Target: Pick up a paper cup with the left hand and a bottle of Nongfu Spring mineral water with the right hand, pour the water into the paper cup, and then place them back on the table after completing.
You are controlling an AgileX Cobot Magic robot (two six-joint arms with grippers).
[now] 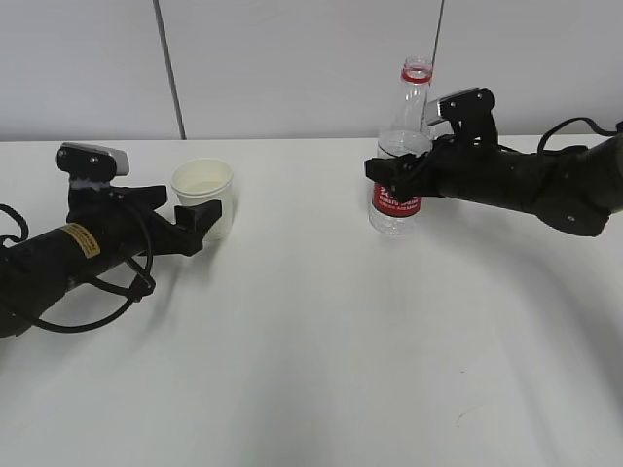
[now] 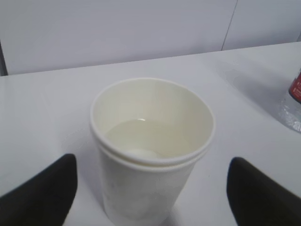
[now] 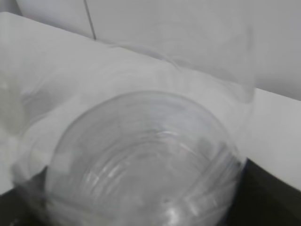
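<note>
The white paper cup (image 1: 203, 190) stands upright on the white table (image 1: 311, 341) and holds some clear water (image 2: 146, 136). My left gripper (image 1: 201, 218) is open, with its black fingers (image 2: 47, 188) on either side of the cup (image 2: 150, 155) and a clear gap on both sides. The uncapped clear bottle (image 1: 401, 146) with a red label stands upright, its base at the table, with water (image 1: 393, 222) up to above its label. My right gripper (image 1: 397, 181) is shut on it at label height. In the right wrist view the bottle (image 3: 141, 155) fills the space between the fingers (image 3: 268, 193).
A white wall with dark seams (image 1: 169, 68) runs behind the table's far edge. The bottle's base also shows at the right edge of the left wrist view (image 2: 292, 108). The left arm's black cables (image 1: 107, 292) loop on the table beside it.
</note>
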